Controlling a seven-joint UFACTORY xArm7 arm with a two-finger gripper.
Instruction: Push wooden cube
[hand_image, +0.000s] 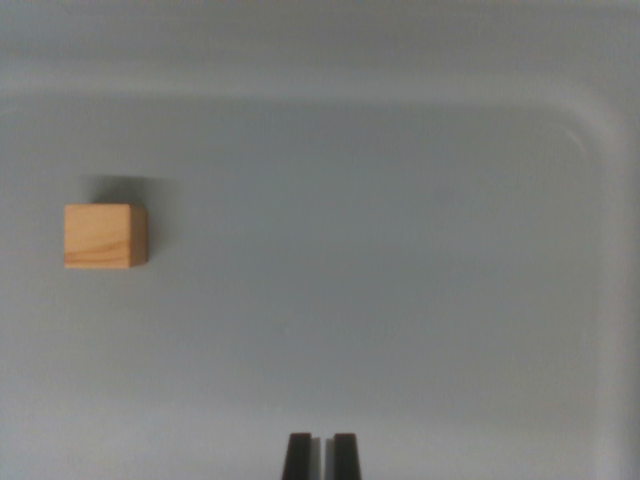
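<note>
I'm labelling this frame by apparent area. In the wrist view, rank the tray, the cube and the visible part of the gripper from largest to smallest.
1. Tray: fills nearly the whole view.
2. Cube.
3. Gripper: only its tips show at the bottom edge, and they sit nearest the camera, so its real size is unsure.

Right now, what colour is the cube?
Light tan wood with faint grain, its right face darker. The wrist view, the only one, shows the cube.

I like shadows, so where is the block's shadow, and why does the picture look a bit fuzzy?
In the wrist view, the wooden cube casts a soft dark shadow just above it and to the wrist view's right. Also in the wrist view, the whole picture is slightly blurry, and the tray edges look smeared. The claw at the bottom is dark, showing little detail.
</note>
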